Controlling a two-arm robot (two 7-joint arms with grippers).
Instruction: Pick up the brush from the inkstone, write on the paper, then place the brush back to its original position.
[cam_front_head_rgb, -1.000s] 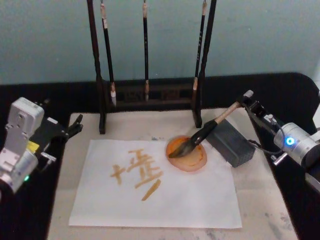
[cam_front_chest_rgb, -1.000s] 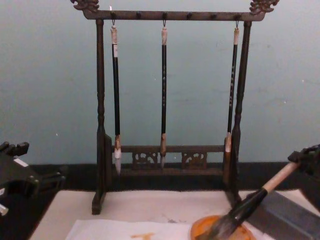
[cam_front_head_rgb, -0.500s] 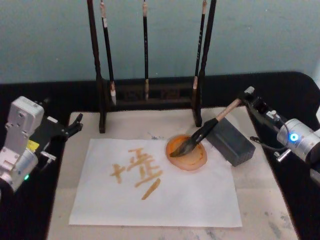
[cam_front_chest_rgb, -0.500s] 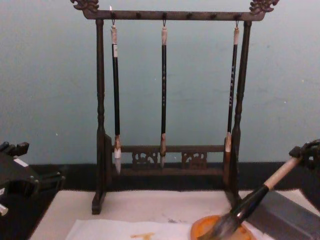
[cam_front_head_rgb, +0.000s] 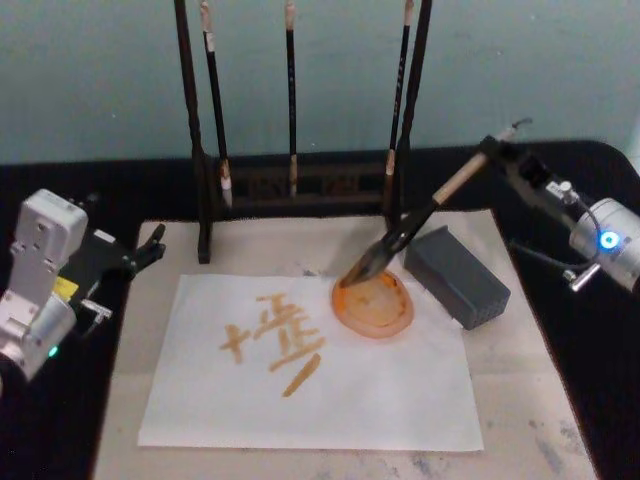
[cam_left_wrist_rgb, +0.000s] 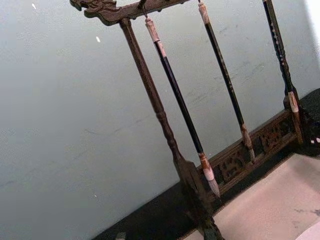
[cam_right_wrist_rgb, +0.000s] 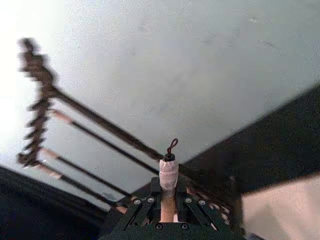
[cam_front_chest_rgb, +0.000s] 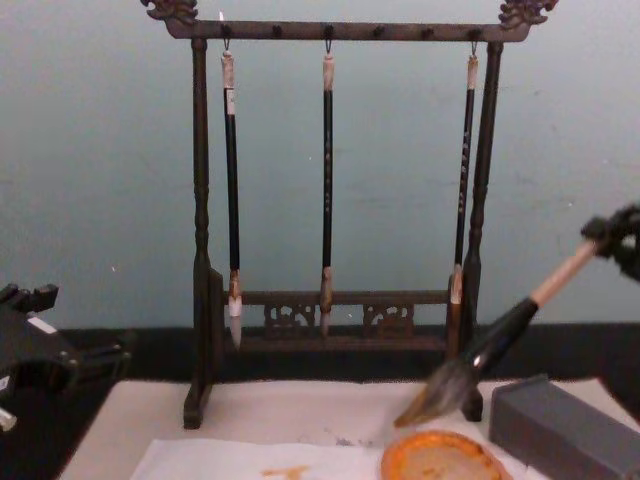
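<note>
My right gripper is shut on the taped upper end of the brush, which hangs tilted with its dark bristles just above the far rim of the round orange inkstone. In the chest view the brush slants down from the right gripper toward the inkstone. The right wrist view has the brush's white-taped end with its cord loop sticking up between the jaws. The white paper bears orange strokes. My left gripper is parked open at the table's left edge.
A dark wooden brush rack with three slim hanging brushes stands at the back. A grey rectangular block lies right of the inkstone. The beige felt mat lies under the paper, on a black tabletop.
My right gripper has risen, lifting the brush off the inkstone and the grey block. The left arm has stayed still.
</note>
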